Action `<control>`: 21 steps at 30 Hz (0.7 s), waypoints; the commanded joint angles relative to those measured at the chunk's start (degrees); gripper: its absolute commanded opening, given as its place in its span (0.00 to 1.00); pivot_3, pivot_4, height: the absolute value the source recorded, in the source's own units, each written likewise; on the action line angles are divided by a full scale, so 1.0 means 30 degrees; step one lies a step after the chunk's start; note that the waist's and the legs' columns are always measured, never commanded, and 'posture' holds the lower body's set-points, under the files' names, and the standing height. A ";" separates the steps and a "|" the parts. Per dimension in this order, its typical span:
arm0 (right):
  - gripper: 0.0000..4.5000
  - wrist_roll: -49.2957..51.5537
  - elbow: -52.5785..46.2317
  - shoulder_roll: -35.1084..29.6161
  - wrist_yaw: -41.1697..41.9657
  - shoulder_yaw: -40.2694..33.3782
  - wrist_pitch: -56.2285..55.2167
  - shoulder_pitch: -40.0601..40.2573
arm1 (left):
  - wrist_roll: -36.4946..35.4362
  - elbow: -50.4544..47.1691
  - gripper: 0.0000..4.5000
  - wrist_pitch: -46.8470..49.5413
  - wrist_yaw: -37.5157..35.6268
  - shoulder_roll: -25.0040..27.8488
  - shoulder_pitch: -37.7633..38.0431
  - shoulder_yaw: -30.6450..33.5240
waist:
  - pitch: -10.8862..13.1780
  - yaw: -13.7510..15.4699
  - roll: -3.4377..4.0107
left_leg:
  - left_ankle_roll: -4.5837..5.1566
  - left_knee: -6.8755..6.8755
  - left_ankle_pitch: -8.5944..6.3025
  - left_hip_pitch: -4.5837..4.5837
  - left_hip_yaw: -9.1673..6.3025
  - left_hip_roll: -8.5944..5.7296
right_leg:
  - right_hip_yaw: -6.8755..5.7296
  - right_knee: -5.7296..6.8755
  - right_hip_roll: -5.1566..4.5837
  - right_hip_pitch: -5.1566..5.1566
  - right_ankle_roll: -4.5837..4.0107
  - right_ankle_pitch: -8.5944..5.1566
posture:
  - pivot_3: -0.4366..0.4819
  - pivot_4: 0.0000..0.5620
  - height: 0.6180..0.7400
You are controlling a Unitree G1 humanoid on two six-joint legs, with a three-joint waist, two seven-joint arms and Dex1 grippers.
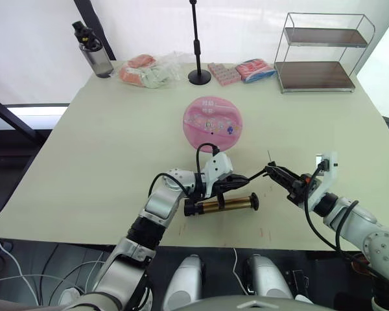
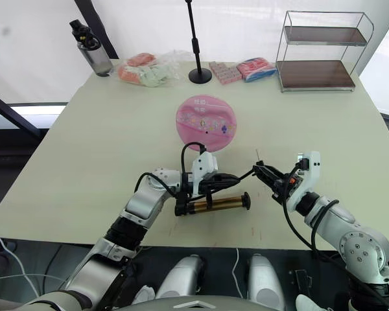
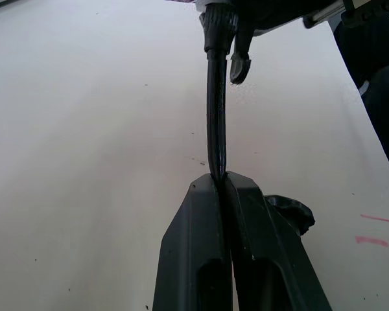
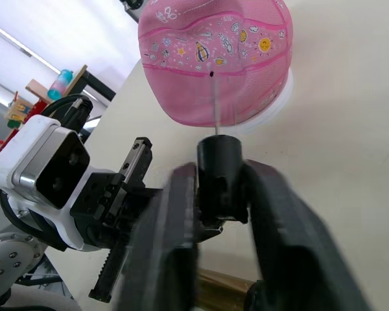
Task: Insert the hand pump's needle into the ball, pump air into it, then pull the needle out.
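The pink ball (image 1: 212,122) sits mid-table on a white ring, its black valve hole (image 4: 211,74) facing the near side. The hand pump (image 1: 222,205) lies flat near the front edge, gold barrel crosswise. My left gripper (image 1: 236,179) is just above it, shut on the pump's black hose (image 3: 216,116). Right of that, my right gripper (image 1: 273,172) is closing on the black fitting (image 4: 219,170) of the needle (image 4: 215,113). The thin needle points toward the ball, its tip short of the ball and apart from it.
Along the back edge stand a water bottle (image 1: 94,52), bagged packets (image 1: 148,71), a black stand (image 1: 198,65), pink wrapped packets (image 1: 240,71) and a wire shelf (image 1: 321,55). Bare tabletop (image 1: 104,149) spreads left of the ball.
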 commanded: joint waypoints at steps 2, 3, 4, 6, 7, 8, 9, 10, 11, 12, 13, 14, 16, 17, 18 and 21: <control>0.08 0.0136 -0.0271 0.0031 -0.0021 -0.0115 -0.0004 -0.0060 | -0.0245 -0.1155 0.00 -0.0173 0.0031 -0.0074 0.0108 -0.0091 | 0.0000 0.0001 0.0000 | 0.0000 0.0000 0.0000 0.0000 0.0001 0.0000 | 0.0001 0.0000 0.0000 0.0000 -0.0001 0.0000 | 0.48 0.27 1.00; 0.08 0.0089 -0.0278 0.0006 -0.0018 -0.0114 -0.0013 -0.0053 | -0.0251 -0.1161 0.00 -0.0163 0.0029 -0.0076 0.0121 -0.0097 | 0.0000 0.0001 0.0000 | 0.0000 0.0000 0.0000 0.0000 0.0001 0.0000 | 0.0001 0.0000 0.0000 0.0000 0.0000 0.0000 | 0.48 0.27 1.00; 0.08 0.0029 -0.0288 -0.0028 -0.0007 -0.0109 -0.0023 -0.0043 | -0.0261 -0.1169 0.00 -0.0144 0.0026 -0.0082 0.0131 -0.0101 | 0.0000 -0.0001 0.0000 | 0.0000 0.0000 0.0000 0.0000 0.0000 0.0000 | 0.0000 0.0000 0.0000 0.0000 -0.0001 0.0000 | 0.48 0.27 1.00; 0.08 -0.0122 -0.0313 -0.0055 -0.0022 -0.0090 -0.0063 -0.0047 | -0.0335 -0.1176 0.00 -0.0023 0.0011 -0.0116 0.0148 -0.0080 | 0.0000 0.0000 0.0000 | 0.0000 0.0000 0.0000 -0.0001 0.0000 0.0000 | 0.0001 0.0000 0.0000 0.0000 -0.0001 0.0000 | 0.48 0.27 1.00; 0.08 -0.0226 -0.0338 -0.0080 -0.0014 -0.0070 -0.0087 -0.0055 | -0.0404 -0.1202 0.00 0.0098 -0.0010 -0.0133 0.0172 -0.0060 | 0.0000 0.0000 0.0000 | 0.0000 0.0000 0.0000 0.0000 0.0000 0.0000 | 0.0001 0.0000 0.0000 0.0000 -0.0001 0.0000 | 0.48 0.27 1.00; 0.08 -0.0323 -0.0354 -0.0109 0.0001 -0.0050 -0.0110 -0.0090 | -0.0517 -0.1255 0.00 0.0257 -0.0074 -0.0124 0.0201 -0.0021 | 0.0000 0.0001 -0.0001 | 0.0000 0.0000 0.0000 0.0000 0.0001 0.0000 | 0.0001 -0.0001 0.0000 0.0000 0.0000 0.0000 | 0.48 0.27 1.00; 0.08 -0.0451 -0.0367 -0.0144 0.0032 -0.0033 -0.0148 -0.0134 | -0.0587 -0.1306 0.00 0.0384 -0.0109 -0.0111 0.0220 0.0014 | 0.0000 -0.0003 0.0000 | 0.0000 0.0000 0.0000 -0.0001 0.0001 0.0000 | 0.0000 0.0000 0.0000 0.0000 0.0000 0.0000 | 0.48 0.27 1.00; 0.08 -0.0635 -0.0374 -0.0198 0.0077 -0.0029 -0.0206 -0.0195 | -0.0625 -0.1364 0.12 0.0545 -0.0095 -0.0097 0.0232 0.0061 | 0.0000 -0.0001 0.0000 | 0.0001 0.0000 0.0000 0.0000 0.0001 0.0000 | 0.0001 -0.0001 0.0000 0.0000 0.0000 0.0000 | 0.48 0.27 1.00; 0.08 -0.0847 -0.0399 -0.0277 0.0138 -0.0021 -0.0248 -0.0244 | -0.0676 -0.1447 0.19 0.0712 -0.0093 -0.0070 0.0246 0.0125 | 0.0000 0.0002 0.0000 | 0.0001 0.0000 0.0000 -0.0001 0.0001 0.0000 | 0.0001 -0.0001 0.0000 0.0000 0.0000 0.0000 | 0.48 0.27 1.00; 0.08 -0.1051 -0.0424 -0.0360 0.0238 0.0001 -0.0291 -0.0278 | -0.0685 -0.1507 0.25 0.0779 -0.0083 -0.0034 0.0259 0.0177 | 0.0001 0.0003 0.0000 | 0.0000 -0.0001 0.0000 -0.0002 0.0001 0.0000 | 0.0000 -0.0001 0.0000 0.0000 0.0000 0.0000 | 0.48 0.27 1.00; 0.08 -0.1399 -0.0439 -0.0500 0.0378 0.0028 -0.0384 -0.0323 | -0.0623 -0.1498 0.36 0.0691 0.0081 0.0009 0.0245 0.0294 | 0.0001 0.0003 0.0000 | 0.0001 0.0000 0.0000 -0.0001 0.0001 0.0000 | 0.0000 -0.0001 0.0000 0.0000 0.0000 0.0000 | 0.48 0.27 1.00; 0.08 -0.1637 -0.0459 -0.0569 0.0529 -0.0013 -0.0520 -0.0389 | -0.0695 -0.1523 0.48 0.0651 0.0068 0.0175 0.0246 0.0488 | 0.0001 0.0004 0.0001 | 0.0001 0.0000 0.0000 -0.0001 0.0002 0.0000 | 0.0000 -0.0001 0.0000 0.0000 0.0000 0.0000 | 0.48 0.27 1.00; 0.08 -0.2119 -0.0527 -0.0678 0.0747 -0.0024 -0.0713 -0.0474 | -0.0856 -0.1610 0.66 0.0540 0.0011 0.0490 0.0289 0.0780 | 0.0001 -0.0003 0.0001 | 0.0001 0.0000 0.0000 0.0000 0.0002 0.0000 | 0.0001 -0.0002 0.0000 0.0000 0.0001 -0.0001 | 0.48 0.27 1.00; 0.08 -0.2709 -0.0694 -0.1000 0.0931 0.0225 -0.0774 -0.0495 | -0.0989 -0.1804 0.78 0.0316 -0.0034 0.0732 0.0372 0.1059 | 0.0001 -0.0005 0.0001 | 0.0001 -0.0001 0.0000 0.0001 0.0002 0.0000 | 0.0001 -0.0001 0.0000 0.0000 0.0001 0.0000 | 0.48 0.27 1.00; 0.08 -0.3106 -0.0813 -0.1229 0.1048 0.0417 -0.0785 -0.0509 | -0.1161 -0.2041 0.83 0.0155 -0.0070 0.0914 0.0437 0.1335 | 0.0002 -0.0029 0.0002 | 0.0001 0.0000 0.0000 0.0001 0.0002 0.0000 | 0.0001 -0.0002 0.0001 0.0000 0.0001 -0.0001 | 0.48 0.27 1.00; 0.08 -0.4209 -0.1139 -0.1605 0.1469 0.0868 -0.1093 -0.0538 | -0.2111 -0.3227 0.99 0.0141 -0.0375 0.1616 0.0547 0.2396 | 0.0007 -0.0018 0.0009 | 0.0000 -0.0005 0.0000 -0.0002 -0.0001 0.0008 | 0.0002 -0.0009 0.0009 -0.0004 -0.0001 0.0000 | 0.48 0.27 1.00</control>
